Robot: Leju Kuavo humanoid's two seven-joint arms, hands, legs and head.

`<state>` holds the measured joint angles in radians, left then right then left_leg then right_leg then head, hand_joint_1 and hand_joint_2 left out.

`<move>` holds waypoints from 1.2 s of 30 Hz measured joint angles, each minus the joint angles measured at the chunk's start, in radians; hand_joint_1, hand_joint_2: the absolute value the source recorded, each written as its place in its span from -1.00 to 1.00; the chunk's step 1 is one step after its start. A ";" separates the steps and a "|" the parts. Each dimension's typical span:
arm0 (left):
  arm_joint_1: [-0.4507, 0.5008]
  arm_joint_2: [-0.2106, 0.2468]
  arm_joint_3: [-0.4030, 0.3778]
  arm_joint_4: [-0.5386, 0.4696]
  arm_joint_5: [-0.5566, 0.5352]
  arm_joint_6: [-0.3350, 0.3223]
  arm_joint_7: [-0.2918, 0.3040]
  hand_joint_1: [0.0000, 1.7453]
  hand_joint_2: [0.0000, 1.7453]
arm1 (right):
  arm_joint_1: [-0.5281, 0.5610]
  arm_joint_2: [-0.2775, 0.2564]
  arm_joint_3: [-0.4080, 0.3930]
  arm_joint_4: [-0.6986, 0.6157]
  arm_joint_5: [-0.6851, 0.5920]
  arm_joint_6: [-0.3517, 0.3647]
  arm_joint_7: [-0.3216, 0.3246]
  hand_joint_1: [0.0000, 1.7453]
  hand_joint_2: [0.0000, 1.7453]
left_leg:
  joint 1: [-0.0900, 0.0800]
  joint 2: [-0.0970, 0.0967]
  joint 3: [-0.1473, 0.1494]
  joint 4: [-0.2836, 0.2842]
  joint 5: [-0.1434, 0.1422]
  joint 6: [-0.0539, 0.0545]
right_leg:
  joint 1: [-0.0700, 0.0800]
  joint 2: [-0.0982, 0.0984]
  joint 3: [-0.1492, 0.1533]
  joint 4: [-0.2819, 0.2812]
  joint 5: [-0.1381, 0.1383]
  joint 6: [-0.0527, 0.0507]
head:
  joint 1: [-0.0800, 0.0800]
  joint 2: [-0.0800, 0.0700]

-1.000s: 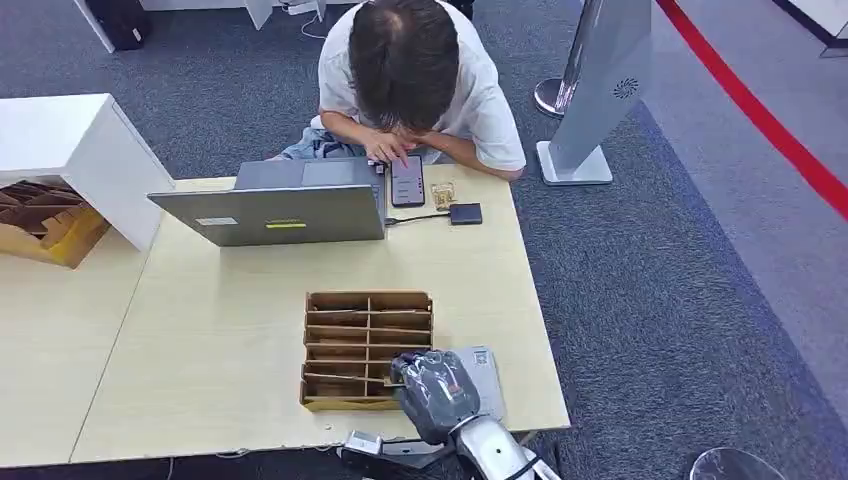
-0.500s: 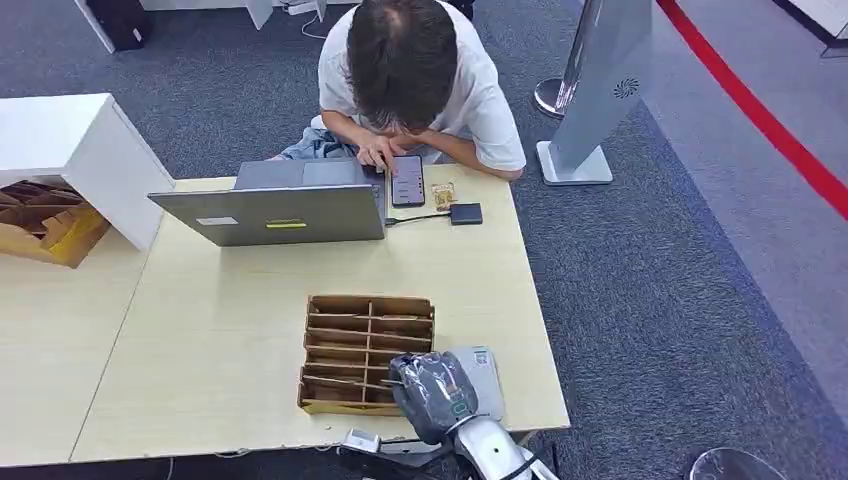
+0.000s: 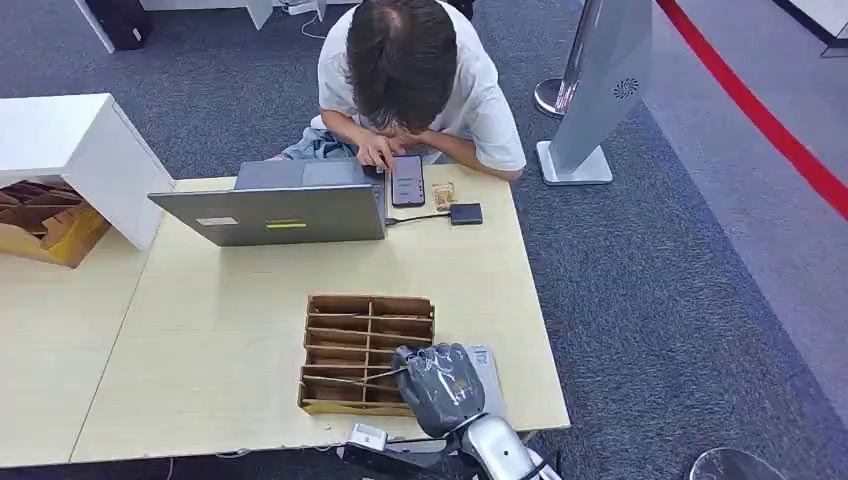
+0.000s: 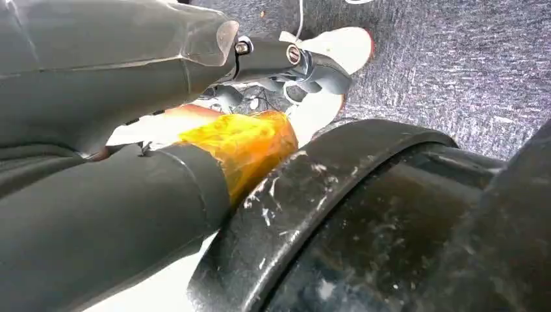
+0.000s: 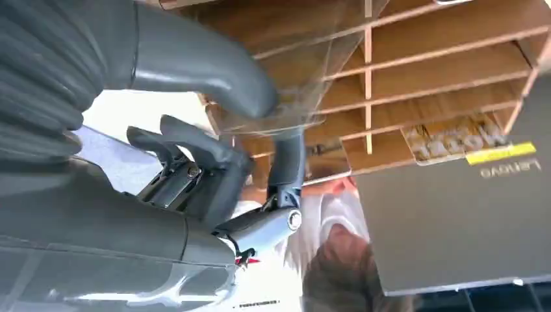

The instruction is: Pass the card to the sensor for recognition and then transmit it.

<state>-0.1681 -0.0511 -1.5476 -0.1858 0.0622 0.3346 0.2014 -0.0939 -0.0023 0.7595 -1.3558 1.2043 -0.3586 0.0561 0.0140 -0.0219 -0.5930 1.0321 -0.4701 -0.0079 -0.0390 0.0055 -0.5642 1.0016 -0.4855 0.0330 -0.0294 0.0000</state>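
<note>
Right robot hand (image 3: 437, 385) pinching clear card (image 5: 305, 78) over wooden divider box (image 3: 366, 350); left unclear

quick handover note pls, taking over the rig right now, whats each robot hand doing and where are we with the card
Right robot hand: at the near right corner of the wooden slot tray, pinching a clear card between thumb and finger, over the slots.
Left robot hand: hanging low over the floor; its fingers are unclear.
Grey pad, probably the sensor: on the table beside the tray, partly under the right robot hand.
Done: card gripped.
Left: bring the card to the sensor, then pass it on, likely to the person across the table.
</note>
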 joint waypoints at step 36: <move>0.059 0.068 0.220 0.000 0.261 -0.169 -0.201 -1.00 -1.00 | 0.058 -0.031 -0.049 -0.339 -0.011 -0.120 -0.051 1.00 1.00 | 0.001 0.001 0.000 0.000 0.000 -0.001 | 0.001 0.000 0.000 0.000 -0.001 -0.001 | 0.000 0.000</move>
<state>-0.1091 0.0168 -1.3274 -0.1858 0.3236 0.1651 0.0003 -0.0358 -0.0328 0.7107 -1.6949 1.1936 -0.4784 0.0046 0.0151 -0.0211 -0.5930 1.0318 -0.4704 -0.0084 -0.0381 0.0059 -0.5642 1.0017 -0.4864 0.0318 -0.0294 0.0000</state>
